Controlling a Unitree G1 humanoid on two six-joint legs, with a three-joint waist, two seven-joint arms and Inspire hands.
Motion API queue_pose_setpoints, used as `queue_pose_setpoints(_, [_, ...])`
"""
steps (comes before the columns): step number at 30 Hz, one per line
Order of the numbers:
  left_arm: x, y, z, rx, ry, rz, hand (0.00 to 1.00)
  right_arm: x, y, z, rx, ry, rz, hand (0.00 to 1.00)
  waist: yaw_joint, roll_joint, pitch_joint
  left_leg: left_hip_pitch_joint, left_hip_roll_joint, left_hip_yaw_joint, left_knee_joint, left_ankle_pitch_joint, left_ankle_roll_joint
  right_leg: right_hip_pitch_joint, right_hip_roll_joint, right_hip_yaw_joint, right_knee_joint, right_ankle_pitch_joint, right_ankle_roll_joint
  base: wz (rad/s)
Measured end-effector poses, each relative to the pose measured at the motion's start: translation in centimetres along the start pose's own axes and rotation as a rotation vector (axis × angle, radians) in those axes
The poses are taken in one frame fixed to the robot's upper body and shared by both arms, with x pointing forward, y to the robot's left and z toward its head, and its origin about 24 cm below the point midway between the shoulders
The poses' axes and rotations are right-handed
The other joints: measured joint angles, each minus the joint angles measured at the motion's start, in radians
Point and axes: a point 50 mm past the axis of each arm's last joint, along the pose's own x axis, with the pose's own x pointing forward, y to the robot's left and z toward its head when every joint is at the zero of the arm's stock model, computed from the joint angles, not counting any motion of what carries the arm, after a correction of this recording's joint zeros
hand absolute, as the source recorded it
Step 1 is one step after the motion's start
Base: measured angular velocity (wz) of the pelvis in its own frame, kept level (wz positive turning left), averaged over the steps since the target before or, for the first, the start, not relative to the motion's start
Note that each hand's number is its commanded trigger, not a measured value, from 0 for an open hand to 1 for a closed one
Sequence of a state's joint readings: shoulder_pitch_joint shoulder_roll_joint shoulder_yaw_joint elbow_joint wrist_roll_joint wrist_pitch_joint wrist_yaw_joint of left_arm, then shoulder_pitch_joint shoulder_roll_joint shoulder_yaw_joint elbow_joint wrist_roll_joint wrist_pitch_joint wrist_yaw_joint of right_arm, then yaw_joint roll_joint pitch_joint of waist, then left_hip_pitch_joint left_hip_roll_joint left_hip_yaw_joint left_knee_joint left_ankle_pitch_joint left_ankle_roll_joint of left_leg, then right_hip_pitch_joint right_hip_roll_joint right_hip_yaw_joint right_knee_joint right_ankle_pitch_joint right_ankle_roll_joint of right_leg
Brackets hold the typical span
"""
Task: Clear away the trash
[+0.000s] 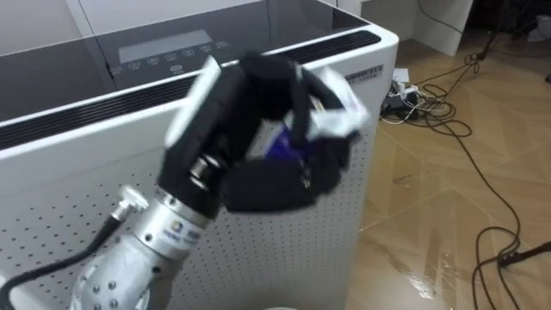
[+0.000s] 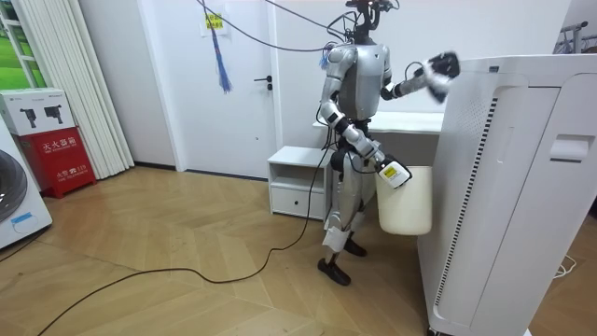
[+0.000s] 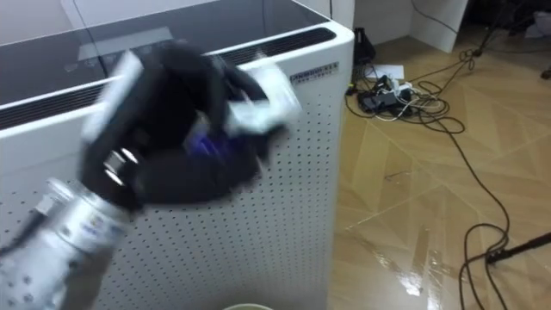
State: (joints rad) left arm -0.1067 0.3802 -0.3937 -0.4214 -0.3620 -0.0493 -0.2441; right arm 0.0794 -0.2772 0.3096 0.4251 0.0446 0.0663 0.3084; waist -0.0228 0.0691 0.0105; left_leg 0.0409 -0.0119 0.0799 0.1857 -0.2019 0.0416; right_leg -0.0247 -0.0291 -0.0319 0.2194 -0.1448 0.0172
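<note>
Looking down through the left eye view, we are seeing the left hand (image 1: pixel 245 108) held up in front of a tall white appliance (image 1: pixel 293 250), with its arm running in from the lower left. Its fingers are curling tightly around the garbage (image 1: pixel 334 120), a crumpled white scrap with a blue patch, so the garbage is sitting in that grasp, off the floor (image 1: pixel 448 189) and just in front of the appliance's perforated side, a little below its top edge. To the right, we are noticing dark cables (image 1: pixel 469 142) trailing across the wooden floor and a power strip (image 1: pixel 400 86) lying near the appliance's far corner.

Turning to the right eye view, we are finding the same hand against the perforated side, fingers likewise clamped on the garbage.

Moving to the room view, we are watching the robot standing beside the appliance, which is rising at the room view's right. It is holding the left hand high, level with the appliance's top, with the white scrap showing in it. The right hand (image 2: pixel 393 174) is hanging low at the rim of a cream bin (image 2: pixel 407 205); it is gripping the bin and holding it off the floor.
</note>
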Motion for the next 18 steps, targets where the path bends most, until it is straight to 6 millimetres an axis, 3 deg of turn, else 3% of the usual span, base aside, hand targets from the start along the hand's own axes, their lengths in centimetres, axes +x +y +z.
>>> queue_pose_setpoints(8, [-0.5, -0.6, -0.9, 0.004, 0.061, -0.190, 1.00, 0.4, 0.0, -0.2, -0.012, 0.024, 0.000, 1.00, 0.009, 0.002, 0.0017, -0.047, 0.000, -0.001, 0.012, 0.001, -0.001, -0.046, -0.001, 0.000, 0.010, 0.001, -0.002, 0.00])
queue_pose_setpoints(18, [-2.3, -0.5, -4.5, -0.057, 0.224, -0.209, 1.00, 1.4, -1.8, 2.2, -0.045, -0.027, -0.055, 1.00, 0.012, -0.005, 0.0079, -0.112, 0.000, -0.010, 0.021, 0.001, 0.000, -0.111, -0.002, -0.003, 0.024, 0.001, -0.003, 0.00])
